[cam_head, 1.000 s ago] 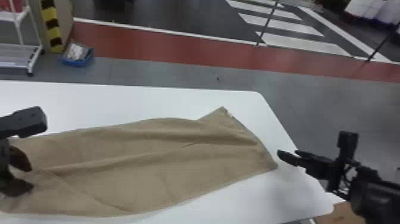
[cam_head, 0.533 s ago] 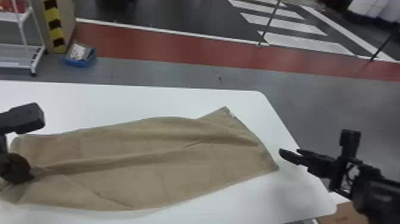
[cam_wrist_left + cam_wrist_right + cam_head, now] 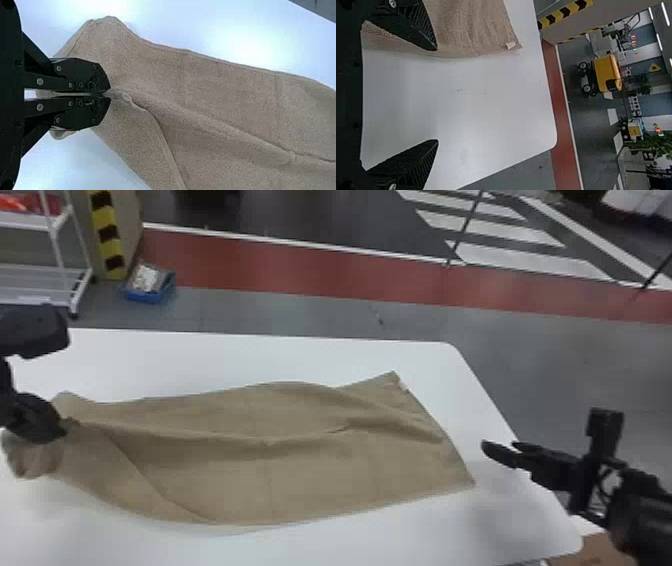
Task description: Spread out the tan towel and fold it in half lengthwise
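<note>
Towel to right gripper: the tan towel runs long-ways across the head view, from the left edge to right of centre. Its lower right corner is the part nearest the right gripper, which is just beside it, apart from the cloth, at the right of the frame. That arm looks best placed for the free end.
Towel to left gripper: the left gripper, at the left edge of the head view, is at the towel's other end.
Left fingers: closed together, with bunched cloth pinched between them; the layers caught there are hard to count, perhaps more than one.
Right fingers: spread wide, nothing between them.
Towel's look: plain tan, mostly flat on the white table, with a raised crease along its length, a slanting edge lower left of centre and a small pale tag by the upper right corner.
Step in hand: straightening the cloth, I judge; the lengthwise fold is still to make.
Risk: pulling from the left alone could skew the free end or deepen the crease.
</note>
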